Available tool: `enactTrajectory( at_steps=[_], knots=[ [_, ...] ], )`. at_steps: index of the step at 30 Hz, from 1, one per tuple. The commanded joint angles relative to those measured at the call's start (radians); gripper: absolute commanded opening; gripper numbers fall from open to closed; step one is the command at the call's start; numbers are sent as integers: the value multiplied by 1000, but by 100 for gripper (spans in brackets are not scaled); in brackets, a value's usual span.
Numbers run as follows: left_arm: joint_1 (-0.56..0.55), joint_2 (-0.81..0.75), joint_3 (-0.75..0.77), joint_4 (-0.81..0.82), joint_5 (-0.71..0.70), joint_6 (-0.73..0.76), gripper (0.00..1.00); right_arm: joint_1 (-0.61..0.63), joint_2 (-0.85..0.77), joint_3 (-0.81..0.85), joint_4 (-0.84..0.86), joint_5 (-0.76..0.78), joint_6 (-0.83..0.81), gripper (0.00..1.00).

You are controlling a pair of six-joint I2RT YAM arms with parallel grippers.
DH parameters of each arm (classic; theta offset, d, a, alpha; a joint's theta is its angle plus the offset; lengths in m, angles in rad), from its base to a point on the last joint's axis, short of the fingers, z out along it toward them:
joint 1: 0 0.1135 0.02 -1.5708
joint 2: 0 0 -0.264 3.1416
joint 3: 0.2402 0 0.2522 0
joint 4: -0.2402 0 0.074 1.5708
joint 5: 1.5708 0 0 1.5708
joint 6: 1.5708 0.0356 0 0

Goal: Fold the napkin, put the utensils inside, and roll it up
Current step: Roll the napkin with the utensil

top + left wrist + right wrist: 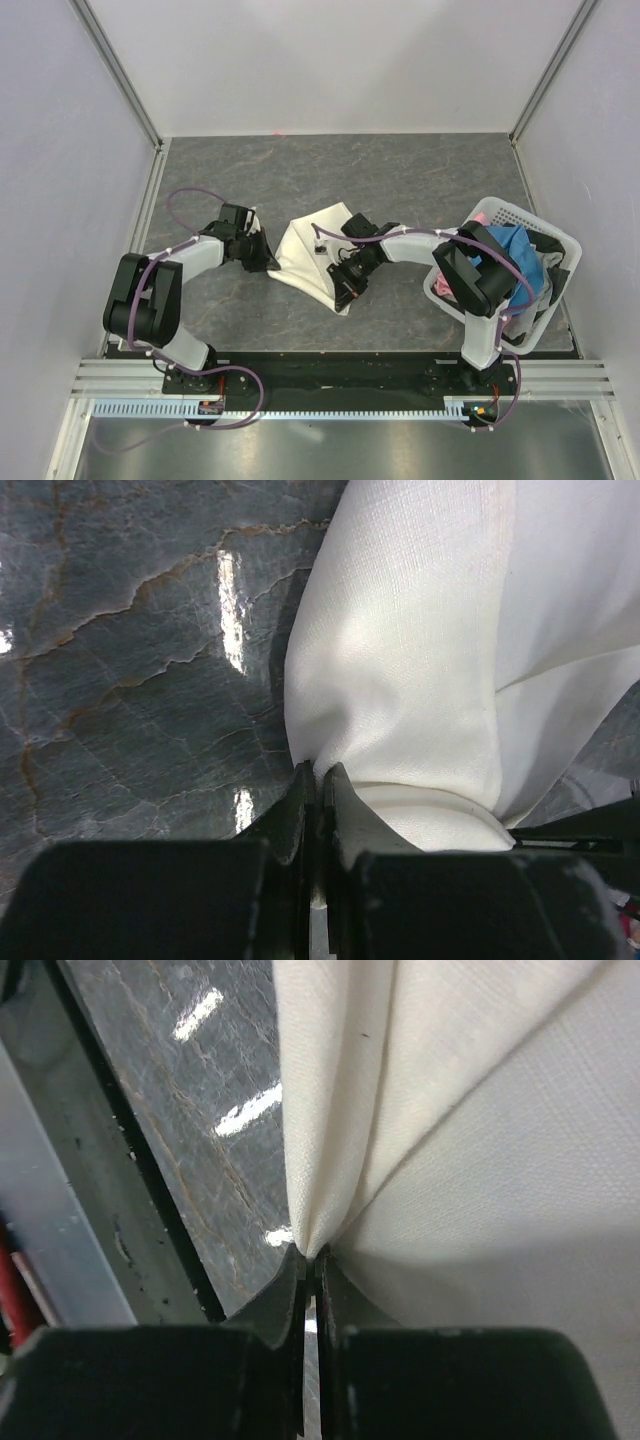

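Note:
The cream-white napkin (312, 255) lies partly folded between my two grippers on the middle of the grey table. My left gripper (268, 262) is shut on the napkin's left corner; the cloth (420, 680) rises in folds from the pinched fingertips. My right gripper (345, 285) is shut on the napkin's lower right corner, and the cloth (460, 1110) fans out from its closed tips. The black spoon-like utensil is out of view in every frame.
A white plastic basket (553, 245) at the right edge holds blue and pink cloths, close beside the right arm's elbow. Metal frame posts and white walls border the table. The table's near edge and a black rail (100, 1140) show in the right wrist view.

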Motion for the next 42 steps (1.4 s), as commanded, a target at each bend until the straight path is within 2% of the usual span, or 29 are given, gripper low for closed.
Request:
enactTrajectory(
  at_steps=[1, 2, 5, 6, 8, 9, 13, 17, 23, 27, 32, 42],
  knots=[
    [1, 40, 20, -74, -11, 27, 2, -51, 53, -2, -84, -128, -46, 0],
    [3, 44, 20, -74, -11, 29, 2, -57, 52, -1, -84, -118, -45, 1],
    [1, 55, 24, -74, -1, 29, 2, -63, 17, 27, -84, -96, -37, 11],
    [1, 58, 24, -74, 3, 29, 2, -65, 5, 46, -84, -70, -19, 22],
    [1, 58, 23, -74, 6, 29, 2, -63, -41, 62, -74, -46, -2, 29],
    [1, 55, 21, -74, 6, 29, 2, -62, -60, 71, -65, 0, 25, 37],
    [1, 49, 21, -74, 5, 29, 2, -30, -156, 88, -54, 76, 53, 46],
    [1, 48, 23, -75, 6, 29, 2, 49, -175, 97, -58, 91, 81, 48],
    [1, 52, 24, -75, 6, 30, 2, 156, -106, 73, -60, 47, 108, 47],
    [1, 54, 26, -74, 6, 32, 2, 162, -68, 77, -101, 59, 83, 46],
    [1, 55, 26, -74, 6, 33, 2, 161, -29, 131, -229, 206, 24, 45],
    [1, 55, 24, -74, 8, 38, 2, 109, -40, 160, -261, 288, 0, 45]
  ],
)
